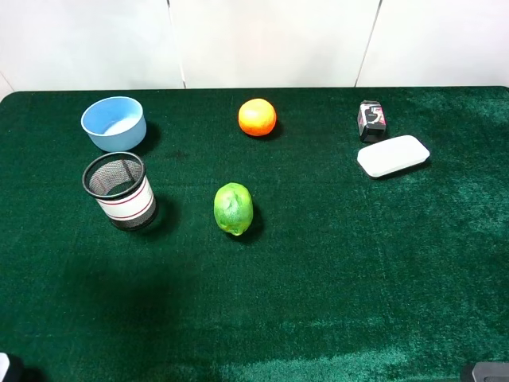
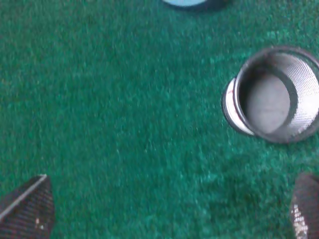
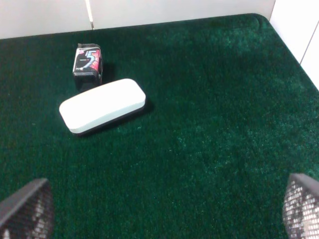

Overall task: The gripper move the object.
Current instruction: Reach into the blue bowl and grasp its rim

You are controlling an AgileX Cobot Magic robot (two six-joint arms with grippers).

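The light blue bowl (image 1: 114, 123) stands upright and empty at the back left of the green table. In the left wrist view only a sliver of its rim (image 2: 185, 2) shows at the picture's edge. My left gripper (image 2: 167, 209) is open and empty above bare cloth, short of the black mesh cup (image 2: 274, 94) and well apart from the bowl. My right gripper (image 3: 163, 208) is open and empty over bare cloth on the right side, far from the bowl. In the high view only small bits of the arms show at the bottom corners.
The mesh cup with a white band (image 1: 121, 191) stands just in front of the bowl. A green fruit (image 1: 233, 208) lies mid-table and an orange (image 1: 257, 117) at the back. A white oblong dish (image 1: 393, 155) and a small dark pack (image 1: 371, 120) sit back right.
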